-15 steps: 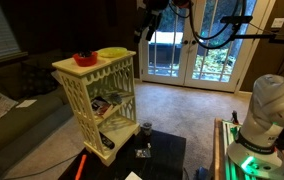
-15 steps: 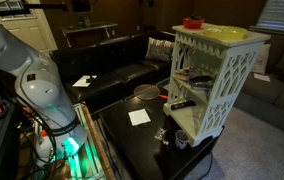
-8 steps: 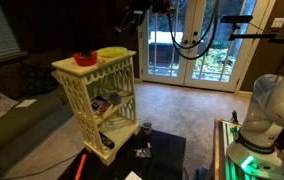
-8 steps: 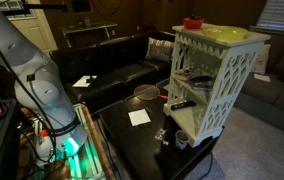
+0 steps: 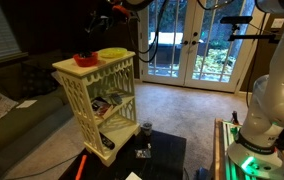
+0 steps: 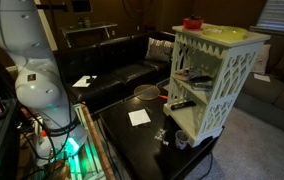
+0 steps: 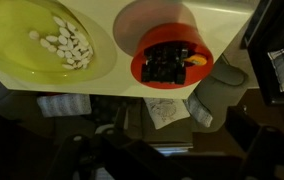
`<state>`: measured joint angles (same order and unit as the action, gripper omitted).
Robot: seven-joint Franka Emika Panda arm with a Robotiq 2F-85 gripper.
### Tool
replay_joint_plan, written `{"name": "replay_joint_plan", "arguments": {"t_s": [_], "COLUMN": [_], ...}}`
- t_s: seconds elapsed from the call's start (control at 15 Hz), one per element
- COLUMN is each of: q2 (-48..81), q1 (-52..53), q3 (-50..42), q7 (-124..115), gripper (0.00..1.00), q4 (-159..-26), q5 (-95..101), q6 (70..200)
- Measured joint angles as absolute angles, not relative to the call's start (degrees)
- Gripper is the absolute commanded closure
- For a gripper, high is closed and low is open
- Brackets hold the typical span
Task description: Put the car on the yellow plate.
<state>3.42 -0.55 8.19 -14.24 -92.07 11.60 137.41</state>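
**Car in red bowl, claw overhead**

Near the middle of the wrist view we see the tiny blackish toy car (image 7: 170,64). It lies inside the round red bowl (image 7: 152,25). The round, shallow yellow-green plate (image 7: 22,62) sits just beside the bowl and holds small white pellets (image 7: 64,42). In an exterior view the dark gripper (image 5: 100,17) hangs above both dishes, well clear of the car. Its jaws stand apart. Both dishes rest on top of the white lattice-sided shelf stand (image 5: 94,95). Beyond it are a dark sofa (image 6: 122,65) and glass doors (image 5: 182,45).
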Motion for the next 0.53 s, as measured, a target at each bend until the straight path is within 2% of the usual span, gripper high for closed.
{"name": "replay_joint_plan", "arguments": {"t_s": [0.53], "q2": [6.6], "q1": [1.5], "q3": [6.5], "q7": [-11.8], "gripper": [0.00], "q4": [-89.3], "q5": [11.1], "q6": [136.1]}}
